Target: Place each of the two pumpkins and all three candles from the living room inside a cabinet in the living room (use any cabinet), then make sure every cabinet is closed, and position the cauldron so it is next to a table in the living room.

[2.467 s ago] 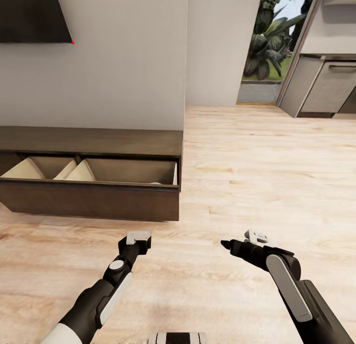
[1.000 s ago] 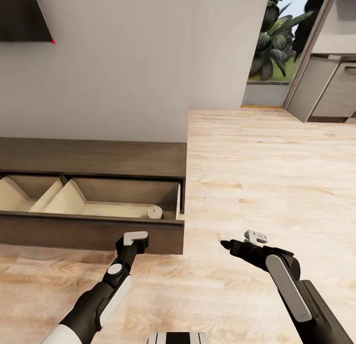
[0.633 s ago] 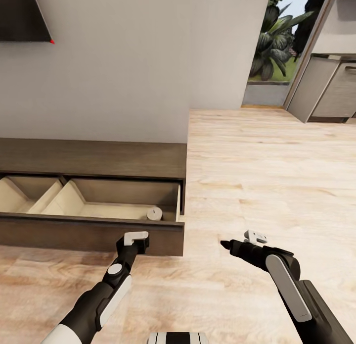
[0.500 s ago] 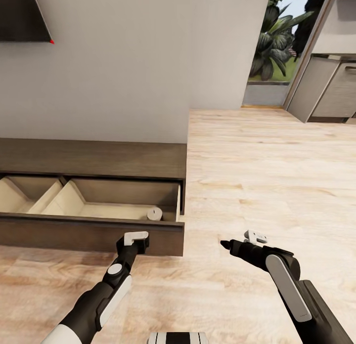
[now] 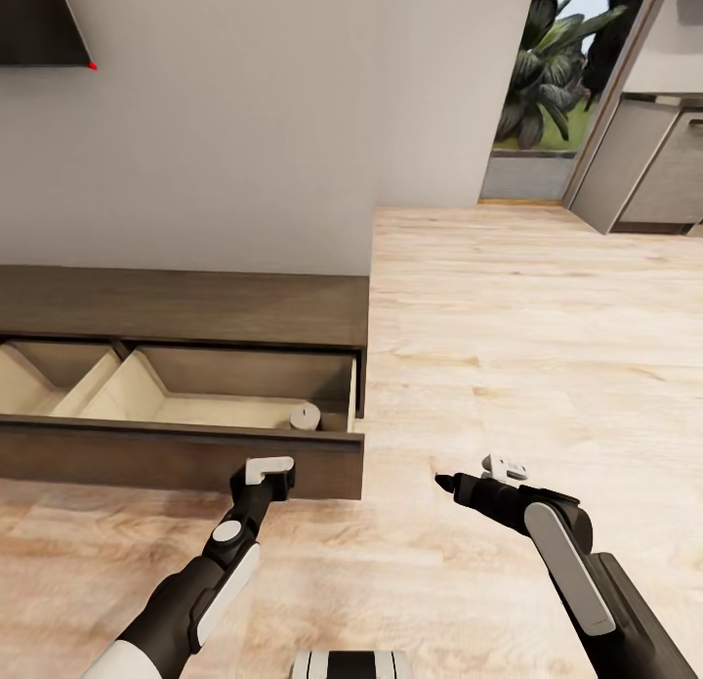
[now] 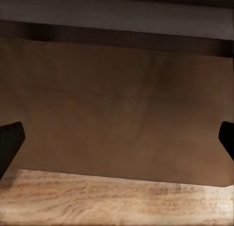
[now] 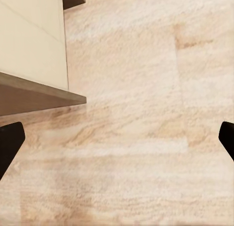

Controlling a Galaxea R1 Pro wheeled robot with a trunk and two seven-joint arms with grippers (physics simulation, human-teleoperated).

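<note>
One candle (image 5: 305,417) lies in the open drawer, at the right front corner of its right compartment. One cabinet (image 5: 186,306) stands against the wall with one drawer (image 5: 176,456) pulled out, which is split into two visible pale compartments. Two arms reach forward, each ending in one pincer: left pincer (image 5: 269,467), right pincer (image 5: 507,465).

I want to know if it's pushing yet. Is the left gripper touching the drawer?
Cannot tell. In the head view the left gripper overlaps the drawer front; the left wrist view shows the front close, but no plain contact or gap.
</note>
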